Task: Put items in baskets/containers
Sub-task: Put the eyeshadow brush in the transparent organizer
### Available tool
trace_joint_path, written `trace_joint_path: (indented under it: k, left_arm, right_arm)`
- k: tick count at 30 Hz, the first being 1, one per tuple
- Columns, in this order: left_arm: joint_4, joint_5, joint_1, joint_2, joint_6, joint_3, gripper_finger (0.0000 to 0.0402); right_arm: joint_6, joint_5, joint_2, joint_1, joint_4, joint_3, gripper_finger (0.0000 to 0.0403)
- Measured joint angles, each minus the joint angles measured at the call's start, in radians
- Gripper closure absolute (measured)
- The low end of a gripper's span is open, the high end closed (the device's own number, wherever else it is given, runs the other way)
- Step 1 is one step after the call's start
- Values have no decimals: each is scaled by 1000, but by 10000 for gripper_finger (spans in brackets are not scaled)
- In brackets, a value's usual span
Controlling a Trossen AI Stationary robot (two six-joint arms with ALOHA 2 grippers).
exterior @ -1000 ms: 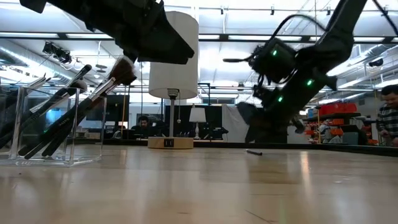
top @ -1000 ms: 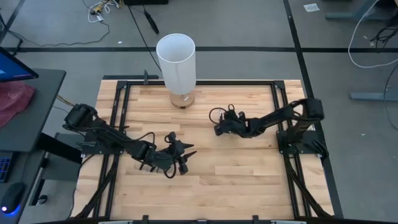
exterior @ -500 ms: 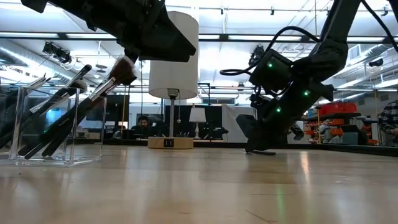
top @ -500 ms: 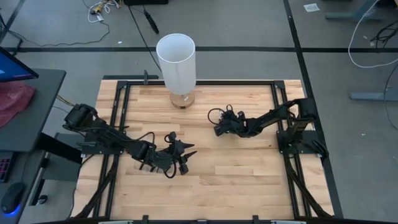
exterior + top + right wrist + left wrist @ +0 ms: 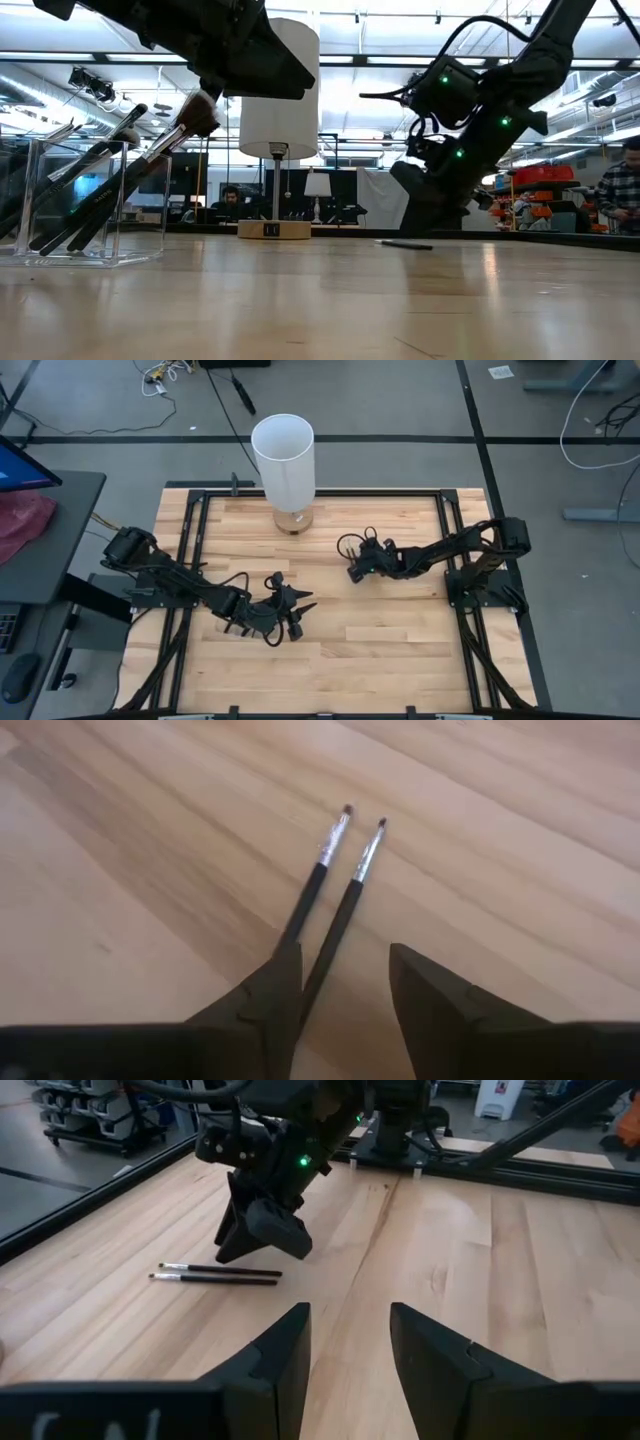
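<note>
two thin makeup brushes (image 5: 330,910) lie side by side on the bench (image 5: 380,650), nearly parallel and close together. the right wrist view shows slim dark handles, short silvery ferrules and tiny reddish-brown bristle tips. they rest flat on the wood, just ahead of the right hand (image 5: 345,985), near the middle of the bench toward its far side. in the left wrist view the same pair (image 5: 215,1274) lies right under that hand.

the clear container (image 5: 75,205) stands on the robot's left part of the bench, beside the left hand. it is a see-through box with straight walls, and several brushes (image 5: 120,180) already lean in it at a slant, dark handles down and fuller bristle heads up and over the rim. so most of the job looks done: these two brushes appear to be what is left, though the high view is too coarse to rule out others.

the right hand hovers low over the pair with its fingers (image 5: 440,995) apart and nothing between them; the handle ends reach into the gap, not yet gripped. the left hand (image 5: 345,1355) waits on its side, fingers likewise parted and empty.

the bench is pale butcher-block wood, smooth with a soft sheen, framed by dark metal rails. a tall white cylinder lamp (image 5: 283,460) on a small wooden base stands at the far edge.
</note>
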Motion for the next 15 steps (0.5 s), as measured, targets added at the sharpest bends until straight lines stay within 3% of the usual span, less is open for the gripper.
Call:
trace_joint_path:
  k: [6,15]
  left_arm:
    - [0,0,0,0,0,0,259]
    - [0,0,0,0,0,0,259]
  right_arm:
    - [-1,7,24,-10,27,0,232]
    - [-95,45,106,-15,278,2,187]
